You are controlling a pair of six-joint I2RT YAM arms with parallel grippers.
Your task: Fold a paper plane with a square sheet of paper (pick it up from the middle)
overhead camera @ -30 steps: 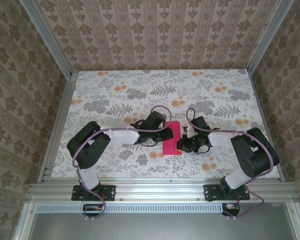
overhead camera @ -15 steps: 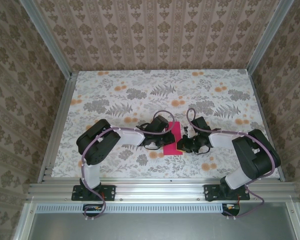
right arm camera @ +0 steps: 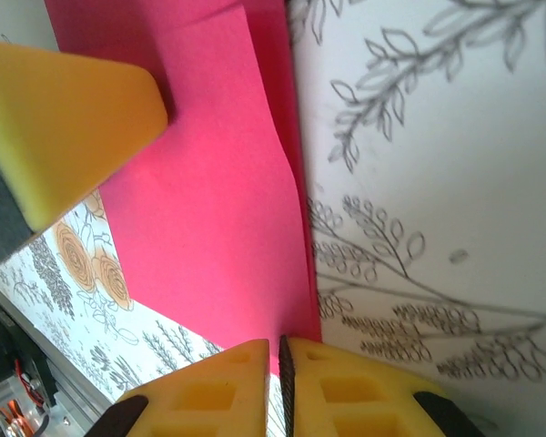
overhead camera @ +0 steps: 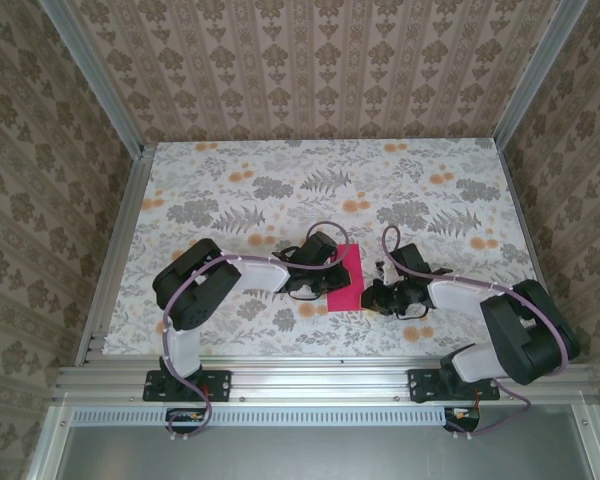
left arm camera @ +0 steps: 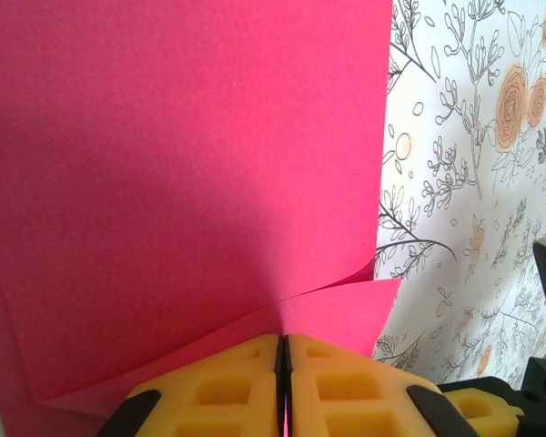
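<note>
Right tool (right arm camera: 275, 350) has shifted slightly toward the near desk (overhead camera: 280, 180) edge, fingers slightly open at a corner of the magenta paper sheet (overhead camera: 350, 285). Left tool (left arm camera: 283, 341) presses down on the middle. Between them the sheet lies mid-desk, a narrow folded strip, layers gaping.

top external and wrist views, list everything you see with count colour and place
thin magenta-pink paper sheet: one, magenta-pink, partly folded, table centre between the grippers
floral-print table: one, white with grey and orange flowers, under everything
patterned walls: three, beige, around the table
aluminium frame: one, silver, near edge and corners
left gripper: one, yellow fingers, shut on the sheet's middle
right gripper: one, yellow fingers, slightly open at its right edge
</note>
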